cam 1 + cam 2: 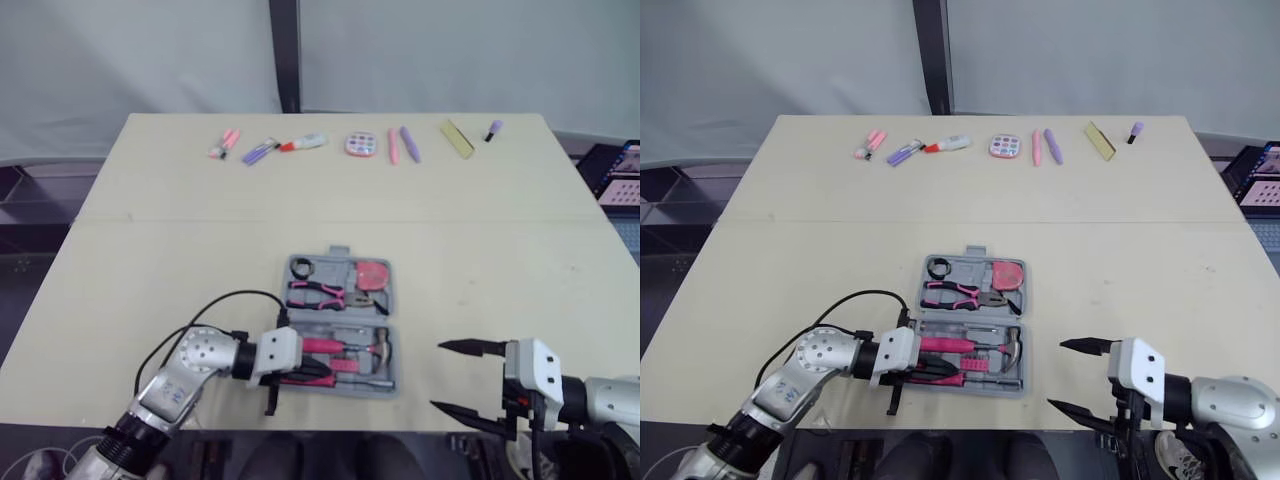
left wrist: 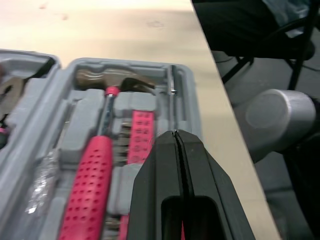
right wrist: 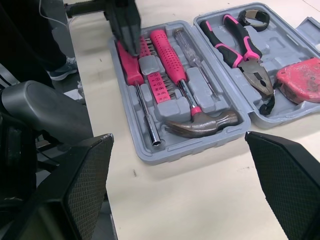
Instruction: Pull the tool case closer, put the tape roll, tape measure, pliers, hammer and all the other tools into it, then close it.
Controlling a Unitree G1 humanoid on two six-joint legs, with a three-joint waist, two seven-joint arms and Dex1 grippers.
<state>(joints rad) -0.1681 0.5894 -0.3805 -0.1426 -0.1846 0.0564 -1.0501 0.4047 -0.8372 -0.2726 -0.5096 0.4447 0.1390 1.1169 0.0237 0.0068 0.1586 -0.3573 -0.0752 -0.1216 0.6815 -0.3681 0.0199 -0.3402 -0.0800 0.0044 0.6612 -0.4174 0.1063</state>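
**Tool case open and loaded, left claw shut over its near half**

The left claw [image 2: 175, 135] has its 2 black fingers pressed together with no gap, and nothing can be seen gripped between them. Its tip sits low over the near half of the gray tool case [image 3: 200, 144], which lies open and flat on the table [image 1: 180, 260].

Right at that tip are a pink-handled screwdriver [image 3: 129, 67] and a pink bit strip [image 3: 157, 82]. Whether the tip touches either one cannot be told. Just beside the tip the hammer [image 3: 170, 55] lies in its slot, with its head at the end farthest from the claw. A clear-handled screwdriver [image 3: 191, 47] lies next to it.

The far half of the case lies beyond the left claw. It holds the pliers [image 1: 318, 293], the black tape roll [image 1: 302, 268] and the pink tape measure [image 1: 372, 273].

The right claw [image 1: 437, 376] is spread wide and holds nothing. It hovers over bare table to the right of the case, apart from it, and the hammer head is the tool nearest to it.

Well away from both claws, along the table's far edge, lie a purple pen [image 1: 410, 143] and a yellow strip [image 1: 457, 138], among other small items.
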